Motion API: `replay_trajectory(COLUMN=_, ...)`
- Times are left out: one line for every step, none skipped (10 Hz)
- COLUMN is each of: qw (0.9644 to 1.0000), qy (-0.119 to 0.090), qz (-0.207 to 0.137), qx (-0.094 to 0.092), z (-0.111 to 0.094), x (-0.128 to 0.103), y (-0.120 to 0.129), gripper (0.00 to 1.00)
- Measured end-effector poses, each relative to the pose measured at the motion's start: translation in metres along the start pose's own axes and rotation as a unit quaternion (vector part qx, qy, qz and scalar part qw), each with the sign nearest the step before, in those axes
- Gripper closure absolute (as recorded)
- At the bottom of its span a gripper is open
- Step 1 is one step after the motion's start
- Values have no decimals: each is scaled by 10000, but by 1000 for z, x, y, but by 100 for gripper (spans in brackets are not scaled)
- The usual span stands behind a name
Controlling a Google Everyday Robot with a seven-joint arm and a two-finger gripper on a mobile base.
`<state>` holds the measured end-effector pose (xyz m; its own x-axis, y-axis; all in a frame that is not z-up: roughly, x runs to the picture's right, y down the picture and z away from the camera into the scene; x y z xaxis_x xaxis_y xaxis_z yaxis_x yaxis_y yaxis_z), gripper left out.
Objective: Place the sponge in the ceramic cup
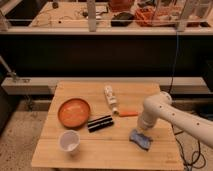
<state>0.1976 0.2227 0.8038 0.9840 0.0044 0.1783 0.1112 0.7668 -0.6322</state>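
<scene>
The blue-grey sponge [140, 139] lies on the wooden table [107, 147] near its right front. My gripper [143, 128] comes down from the white arm at the right and sits right above the sponge's far edge, touching or nearly touching it. The white ceramic cup [69, 141] stands upright at the table's left front, well apart from the sponge, with nothing showing inside.
A wide orange bowl [74, 112] sits behind the cup. A flat black bar [100, 123] lies mid-table. A white bottle [110, 97] and an orange carrot-like piece [128, 113] lie behind the gripper. A dark shelf and cluttered bench rise behind the table.
</scene>
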Motion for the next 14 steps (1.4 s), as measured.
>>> replay_trajectory(qw=10000, qy=-15, qz=-15, qx=-2, z=-3, x=-1, y=-1, gripper=84)
replay_trajectory(qw=10000, qy=-25, qz=-14, qx=-8, z=-4, x=-1, y=-2, gripper=84)
replay_trajectory(qw=10000, qy=-39, qz=-15, qx=-17, z=-4, x=-1, y=-2, gripper=85)
replay_trajectory(qw=10000, qy=-44, qz=-22, qx=-21, z=-7, x=-1, y=-3, gripper=90)
replay_trajectory(qw=10000, qy=-47, qz=-28, qx=-31, z=-9, x=-2, y=-3, gripper=91)
replay_trajectory(qw=10000, qy=-67, qz=-40, qx=-35, z=-11, x=-2, y=-4, gripper=87)
replay_trajectory(qw=9999, qy=-133, qz=-52, qx=-29, z=-12, x=-1, y=-4, gripper=78)
replay_trajectory(qw=9999, qy=-163, qz=-44, qx=-32, z=-12, x=1, y=-3, gripper=73)
replay_trajectory(qw=9998, qy=-175, qz=-45, qx=-36, z=-12, x=0, y=-3, gripper=69)
replay_trajectory(qw=9998, qy=-190, qz=-40, qx=-47, z=-12, x=1, y=-1, gripper=62)
replay_trajectory(qw=9998, qy=-202, qz=-24, qx=-46, z=-12, x=2, y=0, gripper=53)
replay_trajectory(qw=9997, qy=-219, qz=-3, qx=-48, z=-12, x=3, y=2, gripper=46)
replay_trajectory(qw=9996, qy=-263, qz=33, qx=-29, z=-13, x=5, y=2, gripper=45)
replay_trajectory(qw=9995, qy=-303, qz=66, qx=-17, z=-13, x=6, y=3, gripper=48)
